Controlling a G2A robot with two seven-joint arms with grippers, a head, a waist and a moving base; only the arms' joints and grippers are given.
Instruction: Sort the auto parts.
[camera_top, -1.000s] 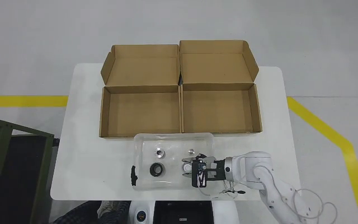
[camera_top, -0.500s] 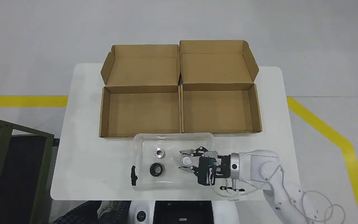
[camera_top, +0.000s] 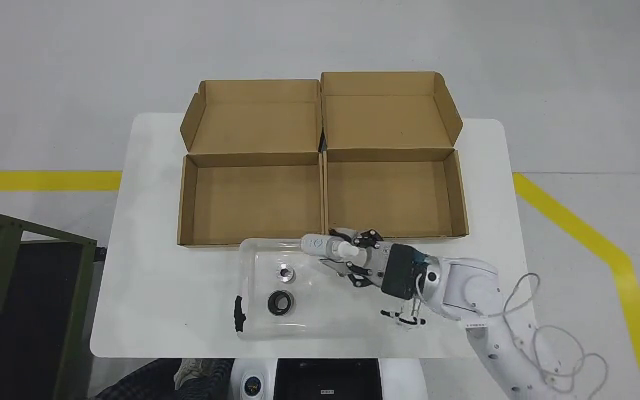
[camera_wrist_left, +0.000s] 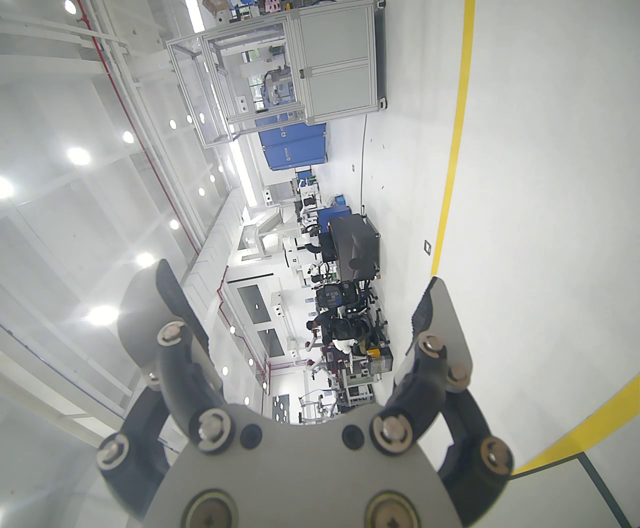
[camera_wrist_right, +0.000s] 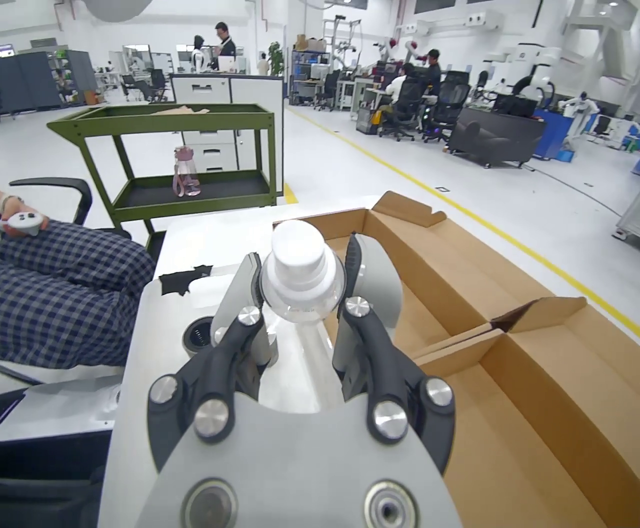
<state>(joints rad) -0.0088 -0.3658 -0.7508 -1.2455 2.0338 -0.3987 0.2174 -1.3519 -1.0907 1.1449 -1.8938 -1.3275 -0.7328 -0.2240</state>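
A white plastic cylinder with a round flange (camera_top: 318, 242) is clamped sideways between the narrowed fingers of the right gripper (camera_top: 346, 256). The part hangs over the far rim of a clear, shallow plastic tray (camera_top: 250, 262), pointing towards the left side of the table. It is just in front of the seam where two open brown cardboard boxes meet.

Inside the tray lie a small silver metal ring (camera_top: 287, 272) and, nearer the robot, a black round bearing-like part (camera_top: 281, 301). A small black irregular piece (camera_top: 239, 314) lies on the white table (camera_top: 150, 250), just outside the tray's left wall.

The left cardboard box (camera_top: 250, 200) and the right cardboard box (camera_top: 392, 196) sit side by side behind the tray, touching, lids folded back.

The left gripper (camera_wrist_left: 300, 280) is spread wide, nothing between its fingers, aimed out at the workshop floor.
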